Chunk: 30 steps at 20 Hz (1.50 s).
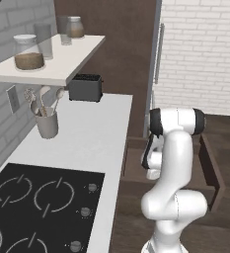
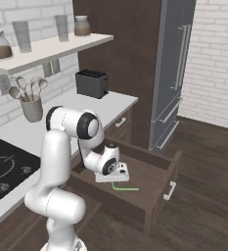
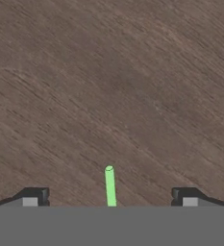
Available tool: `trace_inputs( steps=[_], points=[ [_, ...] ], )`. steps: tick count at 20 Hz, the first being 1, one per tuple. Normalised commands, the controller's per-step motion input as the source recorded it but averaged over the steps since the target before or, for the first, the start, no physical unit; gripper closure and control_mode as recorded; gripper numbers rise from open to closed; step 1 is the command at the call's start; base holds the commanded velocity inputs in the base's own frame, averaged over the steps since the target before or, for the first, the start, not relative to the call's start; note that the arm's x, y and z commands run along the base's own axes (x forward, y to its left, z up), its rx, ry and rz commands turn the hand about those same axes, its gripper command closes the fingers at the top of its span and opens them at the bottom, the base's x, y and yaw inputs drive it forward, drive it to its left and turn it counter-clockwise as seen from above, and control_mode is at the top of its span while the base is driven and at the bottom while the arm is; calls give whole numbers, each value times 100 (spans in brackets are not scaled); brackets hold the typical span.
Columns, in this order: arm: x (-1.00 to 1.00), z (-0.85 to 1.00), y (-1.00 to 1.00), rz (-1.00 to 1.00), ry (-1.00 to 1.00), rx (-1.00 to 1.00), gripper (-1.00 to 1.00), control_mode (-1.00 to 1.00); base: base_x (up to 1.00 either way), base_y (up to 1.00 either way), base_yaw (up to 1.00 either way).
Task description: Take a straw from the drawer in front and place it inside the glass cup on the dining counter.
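I saw a light-green straw (image 3: pixel 110 186) between my pincer's (image 3: pixel 111 198) dark tips, on the dark-brown, streaky wood-grain drawer (image 3: pixel 132 86) floor spreading beyond them.

Black toaster (image 2: pixel 91 83): on white worktop (image 1: pixel 89 133), at the back, beyond the hand.
Grey utensil holder (image 2: pixel 32 109) with spoons: worktop, by the brick wall.
Black hob (image 1: pixel 37 207): worktop, nearer than the hand.
Shelf (image 1: pixel 52 62) overhead: jars (image 1: pixel 28 52), tall glasses (image 2: pixel 21 35).
Grey fridge (image 2: pixel 176 63): far beyond the hand.
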Motion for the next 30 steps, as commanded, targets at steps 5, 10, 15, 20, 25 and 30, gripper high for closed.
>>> trace_inputs(
  steps=[5,10,15,20,25,30],
  points=[
    [9,-26,-8,0,0,0,100,-100,0,0,0],
    [9,-14,-13,0,0,0,100,-100,0,0,0],
    [16,-1,-8,0,1,3,100,-100,0,0,0],
    [5,0,-5,0,0,3,100,-100,0,0,0],
    [0,7,-2,0,-1,3,100,-100,0,0,0],
    [-25,93,5,0,-18,6,100,-100,0,0,0]
  ],
)
